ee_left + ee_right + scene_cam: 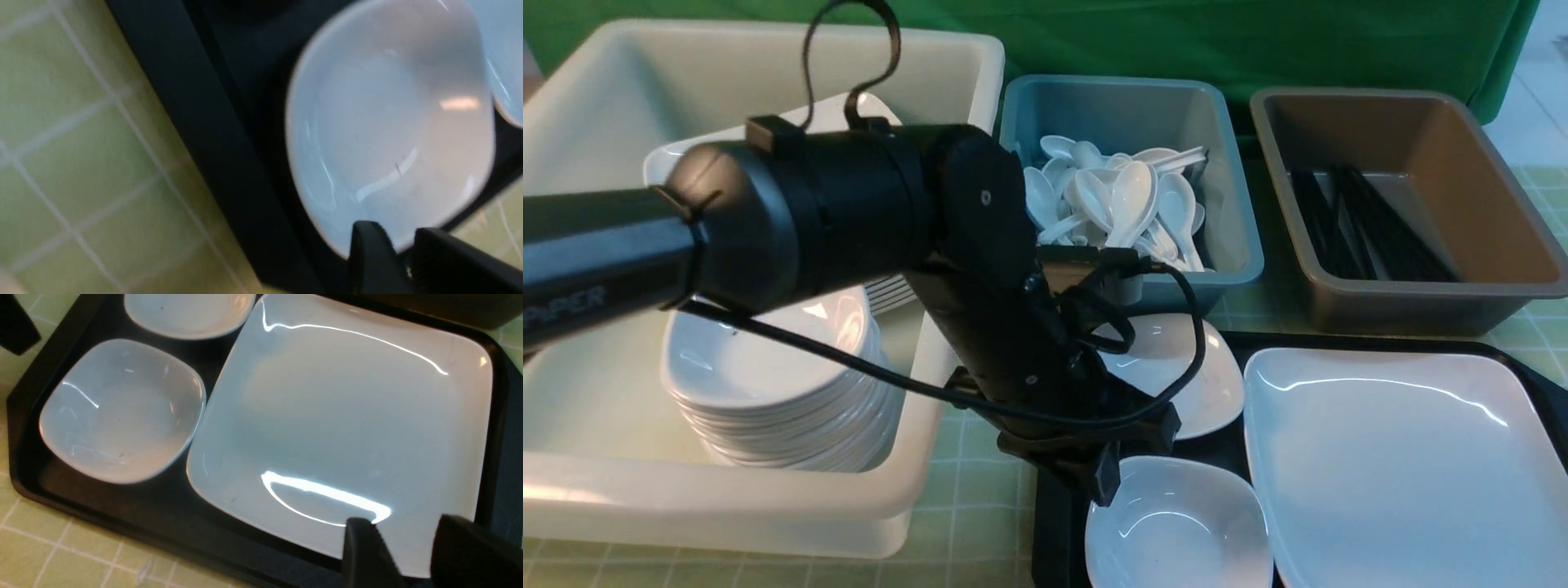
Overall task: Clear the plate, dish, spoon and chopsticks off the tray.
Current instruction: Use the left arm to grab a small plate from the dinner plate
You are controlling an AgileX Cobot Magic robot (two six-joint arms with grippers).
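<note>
1. Counting from the biggest, we find one cream tub left of the tray. It holds stacked white crockery that we cannot count.
2. We see one tray, and no spoon or chopsticks show on it.
3. Beyond the tray stand two bins. The brown bin holds black chopsticks and the teal bin is heaped with spoons. Both lots are too tangled to count.
4. One plate fills the tray's right part. The right gripper hovers over its near edge with jaws parted and empty.
5. Two dishes sit on the tray's left side, the near dish and the far dish. We judge the dish step is in hand. The left gripper is at the near dish's rim with jaws slightly apart, and we cannot tell whether they pinch it.
6. Next, we think, comes a firm bite on that rim, a small shift of the dish on the tray, then a release.
</note>
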